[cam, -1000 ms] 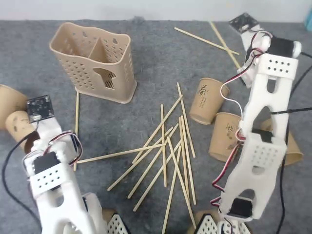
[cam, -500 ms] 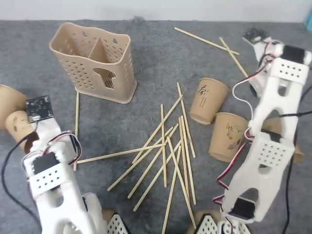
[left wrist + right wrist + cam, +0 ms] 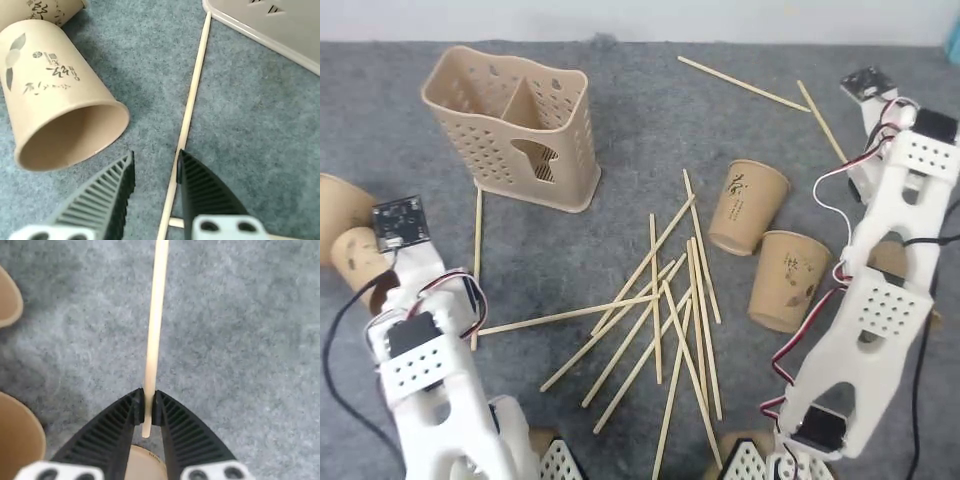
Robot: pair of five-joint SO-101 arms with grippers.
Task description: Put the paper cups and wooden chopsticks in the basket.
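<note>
The tan slotted basket [image 3: 510, 125] stands at the back left. Several wooden chopsticks [image 3: 665, 310] lie crossed mid-table. Two paper cups [image 3: 748, 205] [image 3: 788, 278] rest right of them. My right gripper [image 3: 147, 407] is shut on the end of one chopstick [image 3: 155, 330] [image 3: 823, 122], which slants beside the right arm. My left gripper [image 3: 155, 165] is open low over the mat, with a lone chopstick [image 3: 192, 105] running between its fingers close to one of them. A cup on its side [image 3: 60, 125] lies just beside it, its mouth toward the gripper.
Another cup [image 3: 342, 203] lies at the left edge behind the one by the left arm [image 3: 358, 255]. One chopstick [image 3: 744, 83] lies alone at the back. The basket's base [image 3: 270, 20] is close ahead of the left gripper. Both arm bases stand at the front edge.
The right arm has swung to the right, taking its chopstick away from the one it crossed at the back. The left arm has kept still.
</note>
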